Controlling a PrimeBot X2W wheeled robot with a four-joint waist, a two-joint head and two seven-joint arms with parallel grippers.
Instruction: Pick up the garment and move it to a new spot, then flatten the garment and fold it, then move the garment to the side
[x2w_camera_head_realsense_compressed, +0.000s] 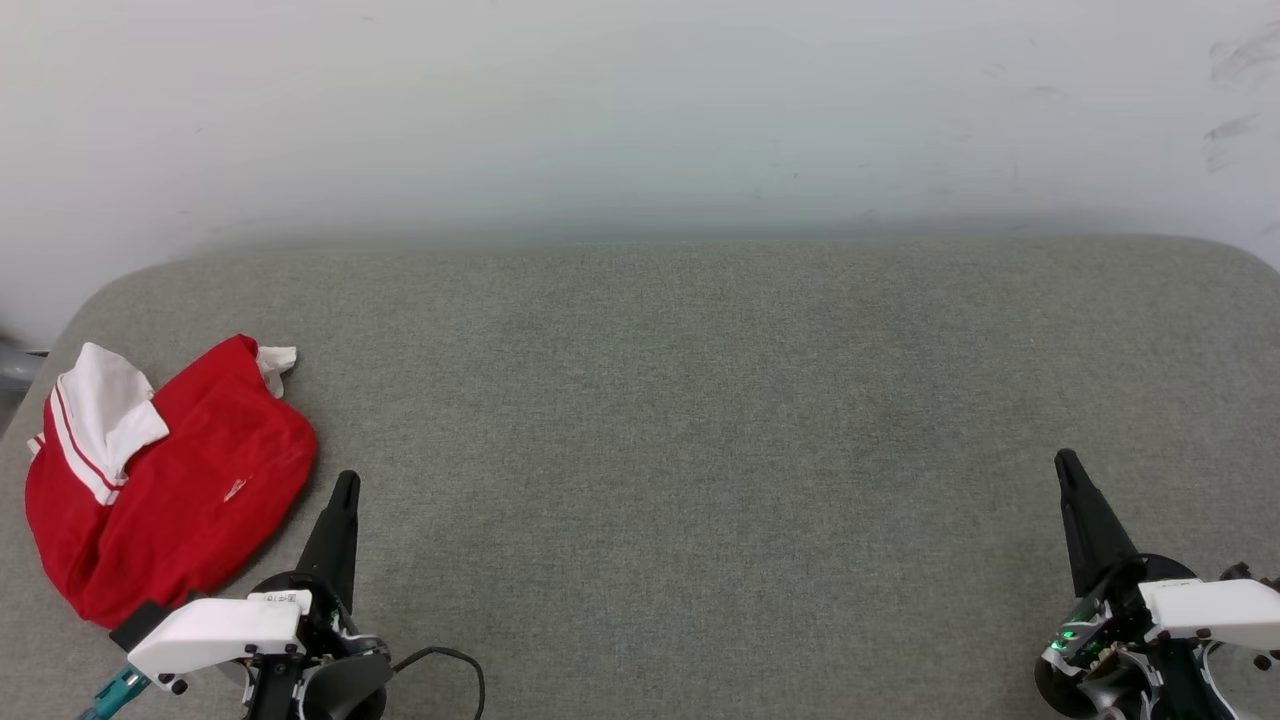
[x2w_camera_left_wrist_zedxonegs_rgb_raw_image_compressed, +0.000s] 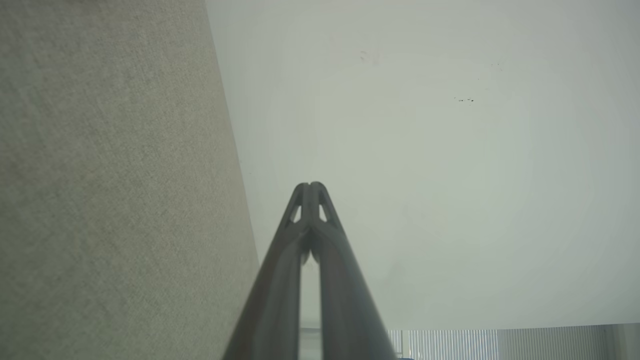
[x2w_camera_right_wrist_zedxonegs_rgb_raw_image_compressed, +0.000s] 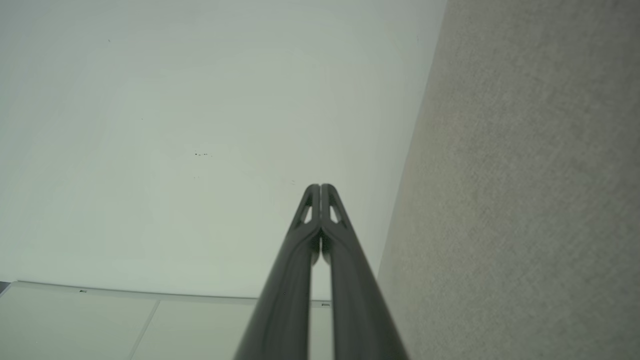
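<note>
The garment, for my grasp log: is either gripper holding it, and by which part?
Nothing is held. The left gripper and right gripper are shut and empty; the garment lies loose.

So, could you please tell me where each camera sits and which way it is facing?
Head view: on the head, looking forward and down at the grey fabric surface, red shirt at left; left end effector and right end effector show, shut.
Left wrist view: on the left wrist, looking along its shut fingers at the white wall.
Right wrist view: on the right wrist, along its own shut fingers toward that wall.
Shared: both wrist views catch the wall and the grey fabric surface.
</note>
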